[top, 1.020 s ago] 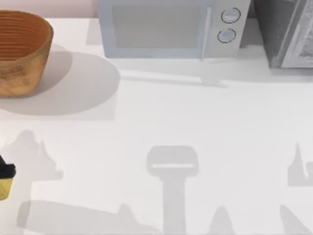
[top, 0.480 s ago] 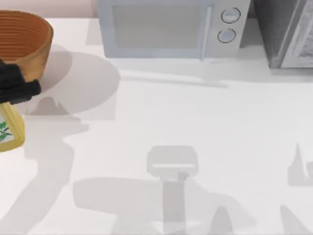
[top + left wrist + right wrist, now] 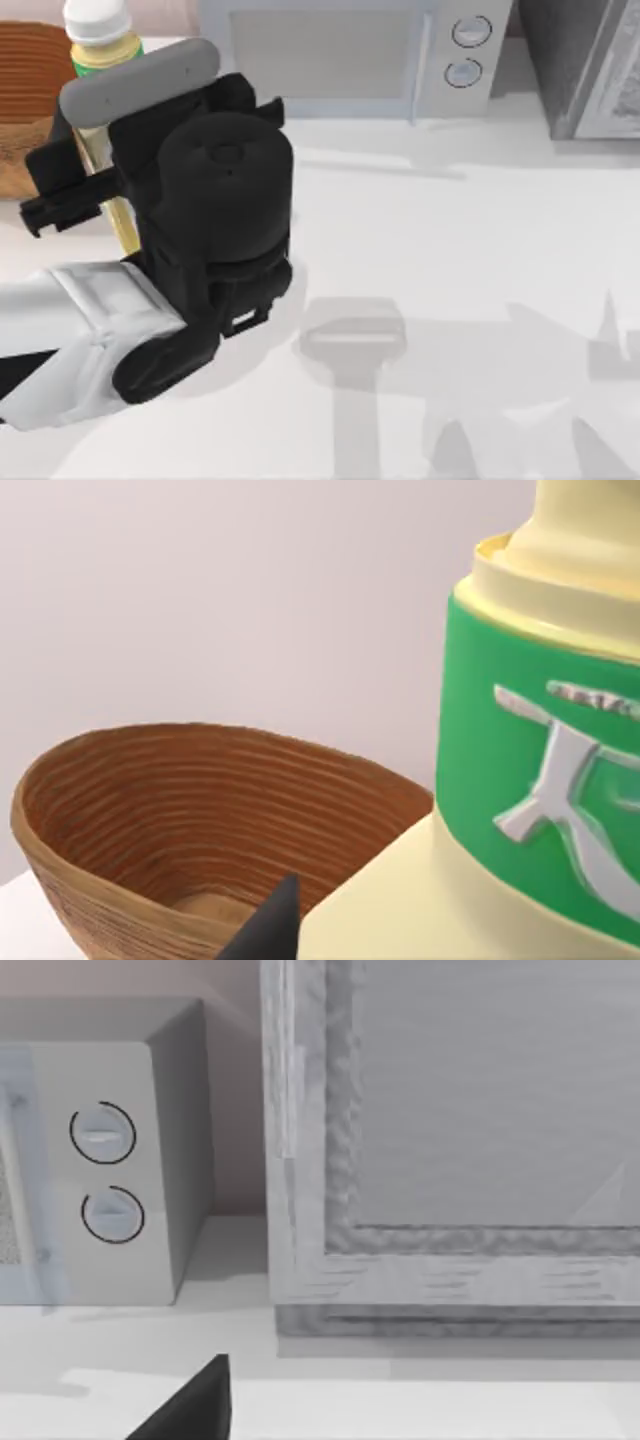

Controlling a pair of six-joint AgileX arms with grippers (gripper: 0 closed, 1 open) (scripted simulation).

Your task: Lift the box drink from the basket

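Left arm's black wrist rises close under the top camera at the table's left; beyond it the left gripper (image 3: pixel 95 165) is pinched on the drink (image 3: pixel 100 40), white cap toward the back wall. Drink hangs raised in front of the basket (image 3: pixel 30 100), which sits at the table's far left. Farther back, microwave (image 3: pixel 340 55); right gripper's finger state: cannot tell.
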